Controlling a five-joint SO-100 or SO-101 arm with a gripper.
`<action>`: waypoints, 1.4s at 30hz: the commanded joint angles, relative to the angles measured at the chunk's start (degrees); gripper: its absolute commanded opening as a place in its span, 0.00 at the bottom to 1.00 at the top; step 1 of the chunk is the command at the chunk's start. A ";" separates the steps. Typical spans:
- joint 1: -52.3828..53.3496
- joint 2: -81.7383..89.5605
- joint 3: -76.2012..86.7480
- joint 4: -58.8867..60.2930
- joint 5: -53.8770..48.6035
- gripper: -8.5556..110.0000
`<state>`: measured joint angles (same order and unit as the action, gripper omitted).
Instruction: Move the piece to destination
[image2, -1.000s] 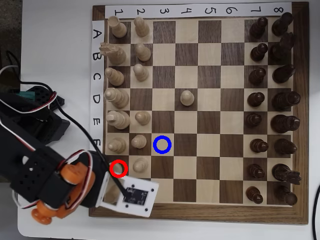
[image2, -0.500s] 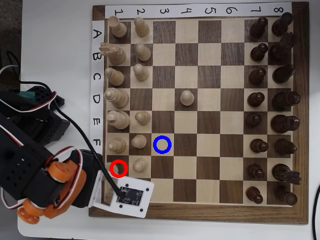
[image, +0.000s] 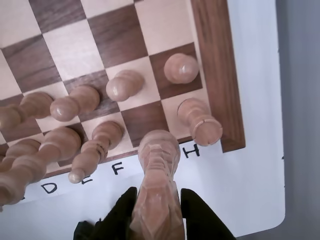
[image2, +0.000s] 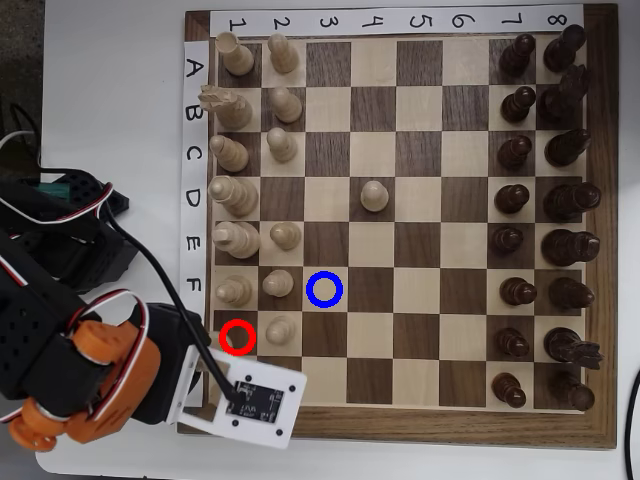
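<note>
In the wrist view the piece (image: 159, 185), a pale knight with a notched head, fills the bottom centre. It stands between the black fingers (image: 122, 215) of my gripper (image: 159, 220), which is shut on it above the white strip by the letter H. In the overhead view the knight and the fingers are hidden under the white camera board (image2: 250, 402) at the board's lower left corner. The destination (image2: 325, 289), a light square with a blue ring, lies up and to the right of that board. The dark square with the red ring (image2: 238, 337) holds no piece.
Pale pieces crowd columns 1 and 2: a rook (image: 200, 120), pawns (image: 181, 67) (image: 125, 85) and a bishop (image: 95, 147) near the gripper. A second pale knight (image2: 218, 98) stands at B1, a lone pawn (image2: 374, 194) at D4. Dark pieces (image2: 520, 200) fill the right columns.
In the overhead view the arm and its camera board have risen a little, staying over the board's lower left corner.
</note>
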<state>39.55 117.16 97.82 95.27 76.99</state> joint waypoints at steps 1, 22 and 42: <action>0.18 2.81 -3.34 0.35 -0.26 0.07; -3.78 6.50 -10.99 0.62 0.53 0.07; -18.81 5.54 -18.19 -2.72 4.66 0.07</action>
<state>22.32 122.61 82.27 94.39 81.04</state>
